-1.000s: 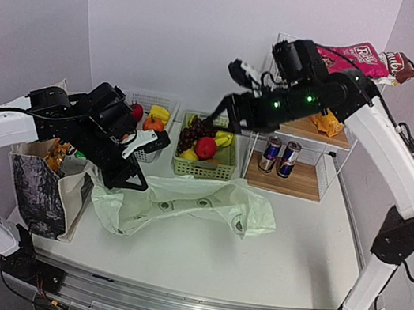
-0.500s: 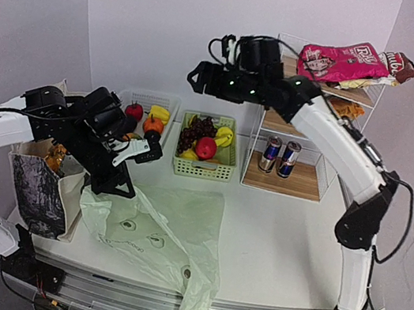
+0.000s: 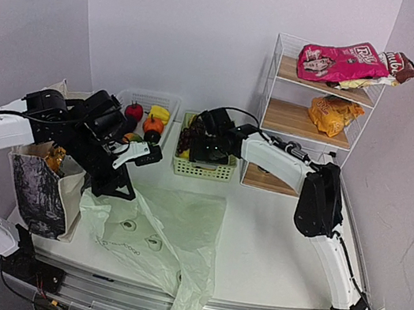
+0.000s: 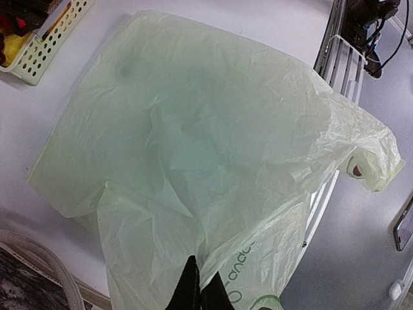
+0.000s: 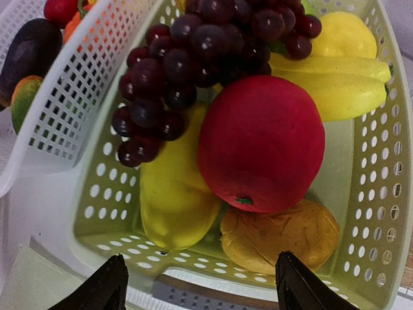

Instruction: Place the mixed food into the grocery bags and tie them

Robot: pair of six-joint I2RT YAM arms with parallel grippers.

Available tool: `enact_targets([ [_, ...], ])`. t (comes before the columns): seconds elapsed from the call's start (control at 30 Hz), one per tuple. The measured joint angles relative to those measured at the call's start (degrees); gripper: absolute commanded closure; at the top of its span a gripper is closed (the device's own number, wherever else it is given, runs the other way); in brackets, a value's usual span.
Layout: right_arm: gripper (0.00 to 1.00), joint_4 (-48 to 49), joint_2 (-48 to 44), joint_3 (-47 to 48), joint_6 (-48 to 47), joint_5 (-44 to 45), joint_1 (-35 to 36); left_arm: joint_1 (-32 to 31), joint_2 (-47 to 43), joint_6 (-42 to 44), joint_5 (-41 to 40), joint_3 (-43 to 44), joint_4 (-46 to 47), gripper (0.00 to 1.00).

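The pale-green plastic bag (image 3: 164,236) lies spread on the table, its lower end over the front edge. My left gripper (image 3: 114,189) is shut on the bag's upper left edge. In the left wrist view the closed gripper (image 4: 200,294) pinches the bag (image 4: 213,148). My right gripper (image 3: 206,157) hangs open over the green basket (image 3: 223,176). In the right wrist view its gripper (image 5: 206,290) is wide open and empty just above the basket's near wall. A red apple (image 5: 261,142), dark grapes (image 5: 187,58) and yellow bananas (image 5: 335,84) lie inside. The canvas tote (image 3: 40,190) stands at the left.
A white basket (image 3: 152,103) with more toy fruit stands left of the green one. A wire shelf (image 3: 272,78) at the back right holds a pink packet (image 3: 340,62) and an orange packet (image 3: 330,114). An orange packet (image 3: 55,154) shows inside the tote.
My right arm swung down from shelf height to just over the green basket. The plastic bag fell flat and spread toward the front edge. My left gripper barely moved.
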Motion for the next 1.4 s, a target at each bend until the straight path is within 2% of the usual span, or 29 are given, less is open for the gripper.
enact_targets([
  [0.27, 0.33, -0.6, 2.6, 1.8, 2.0, -9.1, -1.1, 0.0, -0.2, 0.0, 0.0, -0.5, 0.9, 1.00],
  [0.43, 0.33, 1.5, 1.1, -2.0, 3.4, -13.4, -0.9, 0.0, -0.6, 0.0, 0.0, -0.7, 1.3, 1.00],
  [0.63, 0.29, 0.4, -2.7, -7.4, 3.0, -15.1, -0.6, 0.0, -1.0, 0.0, 0.0, -0.7, 1.4, 1.00],
  [0.8, 0.22, -2.8, -2.9, -4.8, 2.7, -15.0, -0.4, 0.0, -1.1, 0.0, 0.0, -1.0, 1.7, 1.00],
  [0.97, 0.19, -2.7, -2.9, 6.0, 5.6, -11.9, -0.5, 0.0, -1.2, 0.0, 0.0, -1.4, 2.3, 1.00],
  [1.13, 0.14, 2.8, -3.3, 7.5, 12.0, -4.3, -0.9, 0.0, -1.3, 0.0, 0.0, -1.8, 2.4, 1.00],
  [1.23, 0.12, 4.3, -0.2, 10.1, 15.4, -0.7, -1.6, 0.0, -1.4, 0.0, 0.0, -1.8, 2.4, 1.00],
  [1.4, 0.14, 7.4, 7.2, 14.4, 17.9, 3.1, -2.5, 0.0, -2.1, 0.0, 0.1, -1.8, 2.5, 1.00],
])
